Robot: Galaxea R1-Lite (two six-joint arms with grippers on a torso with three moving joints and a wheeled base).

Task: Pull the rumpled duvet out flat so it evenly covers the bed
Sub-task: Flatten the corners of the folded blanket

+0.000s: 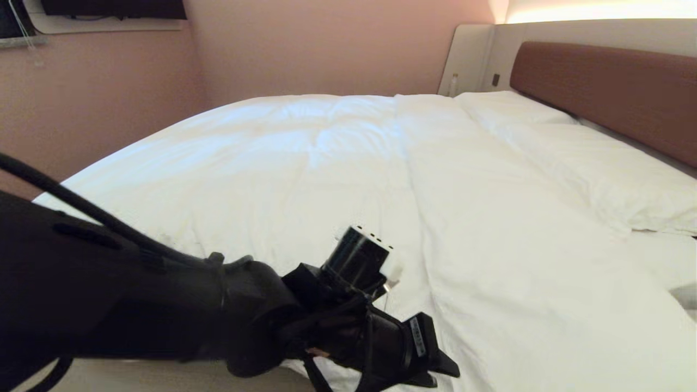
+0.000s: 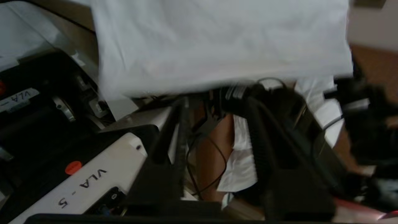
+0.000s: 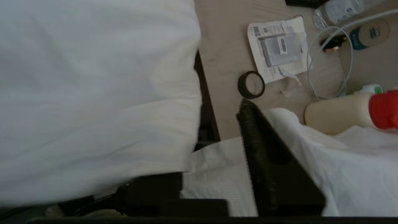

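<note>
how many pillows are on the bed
2, both lying flat along the headboard at the head of the bed: the far pillow and the near pillow. The duvet could hide more.

Plain white duvet (image 1: pixel 337 163), unpatterned, with soft grey-toned wrinkles; two white pillows (image 1: pixel 593 163) of the same shade. Headboard (image 1: pixel 615 90) brown, flanked by pale beige panels (image 1: pixel 471 57). Wall (image 1: pixel 305 49) dusty pink. Left arm (image 1: pixel 163 305) matt black with black cable. Surface beside the bed beige-grey, bearing a black tape roll (image 3: pixel 251 84), a white printed label packet (image 3: pixel 278 46) and a cream bottle with red cap (image 3: pixel 351 112). Robot base (image 2: pixel 93 177) white with black lettering and an orange dot.
</note>
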